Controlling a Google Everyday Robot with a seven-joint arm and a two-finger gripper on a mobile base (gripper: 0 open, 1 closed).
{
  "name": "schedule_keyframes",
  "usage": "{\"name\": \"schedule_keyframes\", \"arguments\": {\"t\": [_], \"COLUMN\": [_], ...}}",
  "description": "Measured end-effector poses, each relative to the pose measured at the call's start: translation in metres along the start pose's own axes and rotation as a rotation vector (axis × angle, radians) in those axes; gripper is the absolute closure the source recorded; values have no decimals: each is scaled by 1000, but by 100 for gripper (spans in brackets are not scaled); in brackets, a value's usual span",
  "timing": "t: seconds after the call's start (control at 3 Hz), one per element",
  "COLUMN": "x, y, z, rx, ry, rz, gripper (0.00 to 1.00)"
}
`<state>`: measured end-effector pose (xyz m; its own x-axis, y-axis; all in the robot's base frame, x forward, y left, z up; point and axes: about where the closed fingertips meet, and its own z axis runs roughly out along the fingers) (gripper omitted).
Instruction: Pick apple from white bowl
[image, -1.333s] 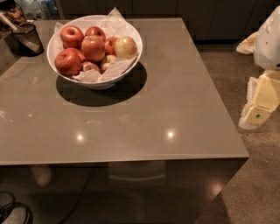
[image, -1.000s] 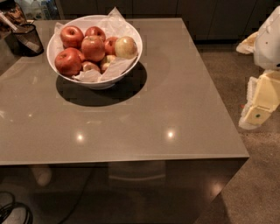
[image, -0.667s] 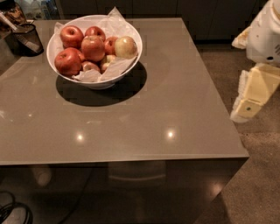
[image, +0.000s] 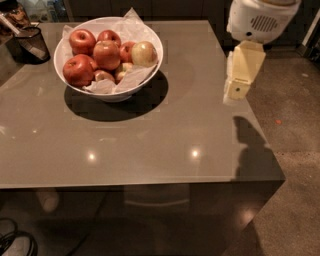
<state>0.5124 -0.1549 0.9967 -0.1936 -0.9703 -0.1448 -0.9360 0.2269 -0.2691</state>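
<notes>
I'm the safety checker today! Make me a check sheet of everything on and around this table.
Surface: grey glossy table, light glints.
Job's things: white bowl, far left, paper-lined, holding several apples, mostly red.
Clutter: black mesh cup, left of the bowl.
Grippers: gripper by the table's right edge, well apart from the bowl.
Cables: dark loop, lower left; cannot tell what.
Surroundings: speckled floor, dark cabinets behind.

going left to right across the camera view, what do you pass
black mesh cup at the far left → white bowl holding the apples → gripper, hanging over the right edge of the table
</notes>
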Motion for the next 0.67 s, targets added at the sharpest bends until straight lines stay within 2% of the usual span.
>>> {"name": "schedule_keyframes", "arguments": {"t": [0.33, 0.67], "x": [-28, -32], "y": [-13, -17], "z": [7, 7], "rx": [7, 26], "ry": [5, -9], "rz": [-78, -79], "gripper": [0, 0]}}
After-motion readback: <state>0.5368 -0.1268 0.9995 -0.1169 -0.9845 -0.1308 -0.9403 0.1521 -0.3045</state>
